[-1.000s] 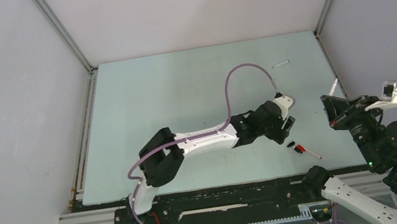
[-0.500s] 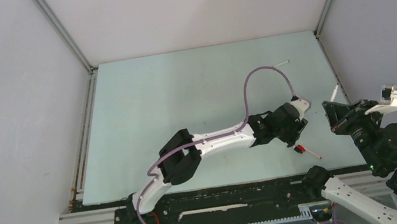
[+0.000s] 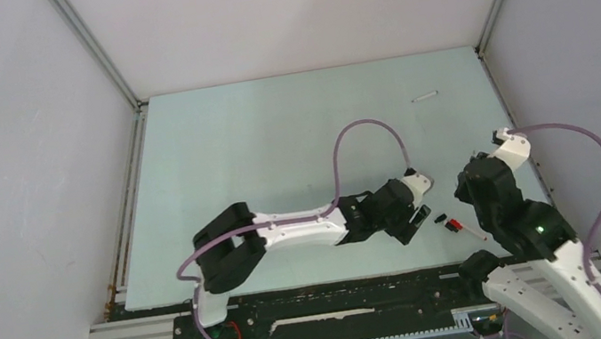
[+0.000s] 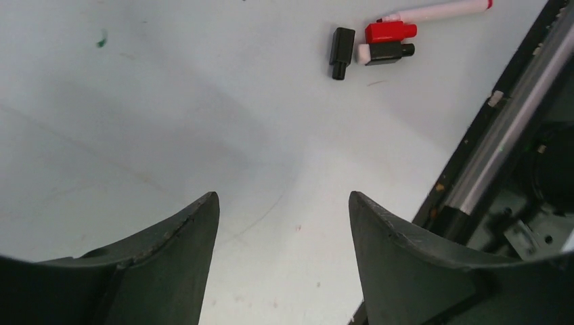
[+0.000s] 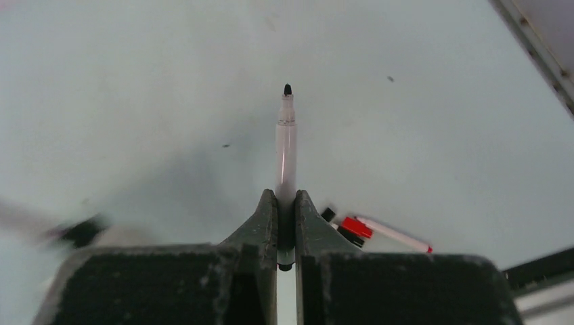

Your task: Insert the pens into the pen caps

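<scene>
The pale green table (image 3: 277, 155) is offering wide open room across its far side. My right gripper (image 5: 285, 201) is pinching a thin white pen (image 5: 285, 142) tight, its black nib pointing away. My left gripper (image 4: 283, 203) is hovering with jaws well apart, holding nothing. A short black pen cap (image 4: 341, 43) is lying just beside an uncapped pen (image 4: 433, 12), near the table's front edge and its black rail (image 4: 504, 122).
</scene>
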{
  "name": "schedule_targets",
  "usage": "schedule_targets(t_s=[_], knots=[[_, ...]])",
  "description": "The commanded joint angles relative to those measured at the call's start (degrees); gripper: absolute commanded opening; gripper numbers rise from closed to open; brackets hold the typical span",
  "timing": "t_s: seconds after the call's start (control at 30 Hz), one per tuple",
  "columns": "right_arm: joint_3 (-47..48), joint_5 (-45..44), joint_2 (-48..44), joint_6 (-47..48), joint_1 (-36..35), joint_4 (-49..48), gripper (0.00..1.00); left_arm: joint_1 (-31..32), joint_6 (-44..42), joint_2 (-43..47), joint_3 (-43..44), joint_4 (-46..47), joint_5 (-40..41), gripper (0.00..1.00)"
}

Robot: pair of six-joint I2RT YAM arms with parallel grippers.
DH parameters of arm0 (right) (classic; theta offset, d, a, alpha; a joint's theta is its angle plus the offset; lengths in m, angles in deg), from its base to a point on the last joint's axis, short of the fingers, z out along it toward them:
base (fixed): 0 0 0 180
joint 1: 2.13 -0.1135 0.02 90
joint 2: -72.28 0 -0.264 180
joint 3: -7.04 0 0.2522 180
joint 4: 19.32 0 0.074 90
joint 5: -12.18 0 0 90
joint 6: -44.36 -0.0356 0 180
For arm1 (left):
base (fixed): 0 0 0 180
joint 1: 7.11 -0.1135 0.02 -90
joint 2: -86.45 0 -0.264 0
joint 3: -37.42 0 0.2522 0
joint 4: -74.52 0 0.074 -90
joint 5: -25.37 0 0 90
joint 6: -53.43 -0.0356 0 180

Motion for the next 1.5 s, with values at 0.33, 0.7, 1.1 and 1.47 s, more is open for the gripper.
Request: schedule_targets(t_s=[0.33,0.7,1.1,1.47], knots=[[-14.19,15.74,15.23,-12.02,31.32,-7.81,0.0,-0.9,3.79,22.86,-23.47,12.54,6.79,0.73],[-18.66,12.61,24.42,-24.21,32.87,-7.34,0.0,-3.47,7.64,34.33,-32.47,14.85,4.37,0.73],[-22.93,22.49,33.77,-34.07,26.87,-15.19,0.0,-4.74,8.41,42.18,-36.04,14.65,2.87,0.73],[-17.45,19.67,34.26,-39.77,15.77,-12.72,0.0,-5.55,8.78,42.29,-38.14,13.97,3.96,0.72]])
